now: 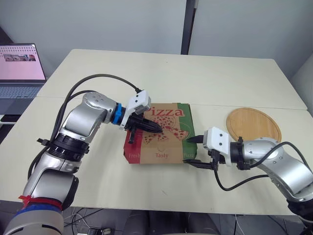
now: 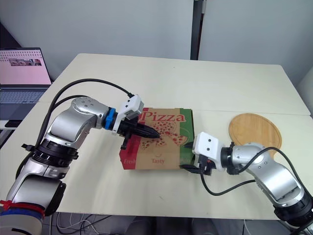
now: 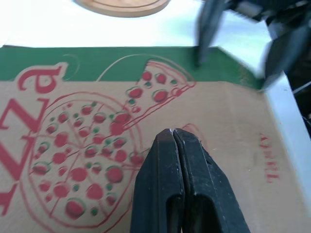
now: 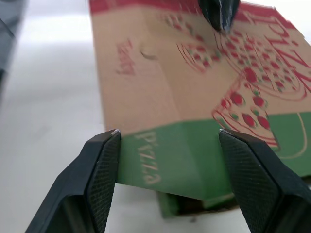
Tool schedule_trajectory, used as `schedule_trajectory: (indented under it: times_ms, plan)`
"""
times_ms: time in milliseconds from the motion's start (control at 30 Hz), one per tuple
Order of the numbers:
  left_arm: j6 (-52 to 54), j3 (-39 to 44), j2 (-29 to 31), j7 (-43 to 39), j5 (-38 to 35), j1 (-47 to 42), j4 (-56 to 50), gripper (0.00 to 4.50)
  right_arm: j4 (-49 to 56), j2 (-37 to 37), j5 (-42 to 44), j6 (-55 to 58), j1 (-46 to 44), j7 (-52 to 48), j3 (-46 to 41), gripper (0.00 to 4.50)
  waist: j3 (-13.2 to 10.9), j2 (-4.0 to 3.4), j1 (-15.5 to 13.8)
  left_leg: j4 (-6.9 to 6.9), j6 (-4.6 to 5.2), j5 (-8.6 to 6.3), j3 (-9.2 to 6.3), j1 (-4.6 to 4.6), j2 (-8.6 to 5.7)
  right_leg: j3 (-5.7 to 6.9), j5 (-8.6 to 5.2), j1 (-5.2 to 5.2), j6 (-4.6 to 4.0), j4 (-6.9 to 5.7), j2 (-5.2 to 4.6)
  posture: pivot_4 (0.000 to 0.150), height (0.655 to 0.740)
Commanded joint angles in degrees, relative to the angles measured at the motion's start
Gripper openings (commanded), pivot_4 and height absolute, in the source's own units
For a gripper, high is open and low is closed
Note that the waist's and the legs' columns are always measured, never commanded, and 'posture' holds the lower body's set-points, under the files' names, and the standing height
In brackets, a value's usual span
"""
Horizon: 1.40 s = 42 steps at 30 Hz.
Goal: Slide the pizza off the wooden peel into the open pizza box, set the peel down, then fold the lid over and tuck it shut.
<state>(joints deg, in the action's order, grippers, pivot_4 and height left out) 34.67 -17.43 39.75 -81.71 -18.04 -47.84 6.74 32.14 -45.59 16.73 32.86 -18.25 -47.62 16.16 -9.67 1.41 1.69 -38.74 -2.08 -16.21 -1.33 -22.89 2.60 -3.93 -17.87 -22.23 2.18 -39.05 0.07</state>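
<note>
Cardboard lid already lies flat over the box [image 1: 159, 139] at mid-frame, so the pizza is hidden, presumably inside. The left gripper [image 1: 155, 128], fingers pressed together, has its tips on or just above the printed lid near its centre, seemingly to hold it down. The right gripper [image 1: 191, 150] sits just beside the box's green right side, fingers spread wide to straddle it near the lower-right corner. The peel [image 1: 253, 123] lies flat on the table [image 1: 220, 83], right of the box and apart from it. Tucking looks like what remains: the green side runs up and down the frame, directly left of the right gripper, which is the nearer one.
</note>
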Motion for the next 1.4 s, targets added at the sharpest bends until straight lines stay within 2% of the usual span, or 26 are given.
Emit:
schedule_trajectory:
  times_ms: [33, 200, 300, 367, 467, 500, 633, 767, 967, 1167, 1400]
  plan:
    - [0.37, 1.78, -0.04, -0.22, -1.37, -0.35, -2.20, 0.00, -1.57, 1.84, -4.84, -4.95, -1.99, 2.06, 0.21, 3.43, 0.00, 0.00, 0.00, 0.00, 0.00, 0.00, 0.00, 0.00, 0.00, -0.01, 0.00, 0.00, 0.00, 0.00, 0.00, 0.150, 0.7368]
    - [0.72, 2.01, 0.07, -0.35, -1.55, -0.50, -2.53, 0.00, -3.48, 3.96, -6.82, -6.86, -3.18, 2.32, -0.66, 3.43, 0.00, 0.00, 0.00, -0.01, 0.00, 0.00, -0.01, 0.01, 0.01, 0.00, 0.00, 0.00, 0.00, -0.03, 0.00, 0.150, 0.7368]
    - [0.29, 2.16, 0.25, -0.37, -1.29, -0.79, -2.14, 0.00, -0.63, 4.92, 0.62, -1.03, -2.86, -0.03, -4.75, 3.43, 0.00, 0.00, -0.01, -0.01, 0.00, 0.00, -0.02, 0.00, 0.01, 0.01, 0.00, 0.00, 0.00, -0.04, 0.00, 0.150, 0.7368]
    - [0.30, 2.36, 0.32, -0.31, -1.27, -0.95, -1.93, 0.00, 2.15, 3.01, 5.81, 2.67, -2.23, -3.22, -7.06, 3.43, 0.00, -0.01, -0.03, -0.01, 0.00, 0.00, -0.07, 0.00, 0.00, 0.00, 0.00, 0.00, 0.00, -0.06, -0.01, 0.150, 0.7368]
    - [0.26, 2.48, 0.46, -0.50, -1.29, -0.73, -2.15, 0.00, 4.93, 0.38, 9.18, 6.03, -1.82, -5.55, -7.72, 3.43, 0.00, -0.01, -0.03, -0.02, 0.00, 0.00, -0.15, 0.01, 0.01, 0.05, 0.01, 0.05, 0.00, -0.06, -0.03, 0.150, 0.7368]
    - [0.13, 2.40, 0.48, -0.62, -1.22, -0.53, -2.36, 0.00, 5.37, -0.14, 9.09, 6.37, -1.79, -5.60, -7.23, 3.62, 0.00, -0.01, -0.03, -0.02, 0.00, 0.00, -0.15, 0.01, 0.00, 0.05, 0.01, 0.05, 0.00, -0.05, -0.03, 0.150, 0.7368]
    - [-0.18, 2.10, 0.32, -0.72, -1.05, 0.14, -3.01, 0.00, 5.27, -0.74, 3.95, 3.70, -1.04, -4.56, -2.76, 4.49, 0.00, -0.01, 0.06, -0.03, 0.00, 0.00, -0.11, 0.02, 0.00, 0.03, 0.01, 0.04, 0.00, -0.05, -0.02, 0.150, 0.7368]
    - [-0.09, 2.24, 0.51, -0.83, -1.18, 0.36, -3.27, 0.00, 4.36, -2.02, -3.70, -1.63, -0.62, -4.31, 2.02, 4.49, 0.00, -0.01, 0.04, -0.04, 0.00, 0.00, -0.08, 0.01, 0.00, 0.03, 0.01, 0.02, 0.00, -0.05, -0.01, 0.150, 0.7368]
    - [0.23, 2.48, 0.82, -0.86, -1.40, 0.77, -3.93, 0.00, 3.81, -0.21, -9.07, -3.57, -1.46, -3.29, 5.65, 4.49, 0.00, -0.01, 0.05, -0.04, 0.00, 0.00, -0.10, 0.02, 0.01, 0.04, 0.01, 0.03, 0.00, -0.06, -0.01, 0.150, 0.7368]
    - [0.47, 2.45, 0.90, -0.85, -1.51, 1.08, -4.49, 0.00, 0.79, 2.94, -14.41, -3.91, -3.52, -0.01, 6.12, 4.49, 0.00, -0.01, 0.02, -0.06, 0.00, 0.00, -0.11, 0.02, 0.01, 0.02, 0.01, 0.03, 0.00, -0.06, -0.01, 0.150, 0.7368]
    - [0.77, 2.56, 1.07, -0.84, -1.58, 1.16, -4.82, 0.00, -0.24, 5.62, -16.03, -3.25, -4.91, 1.21, 5.15, 4.49, 0.01, -0.01, 0.03, -0.07, 0.00, 0.00, -0.11, 0.03, 0.02, 0.02, 0.01, 0.03, 0.00, -0.07, -0.02, 0.150, 0.7368]
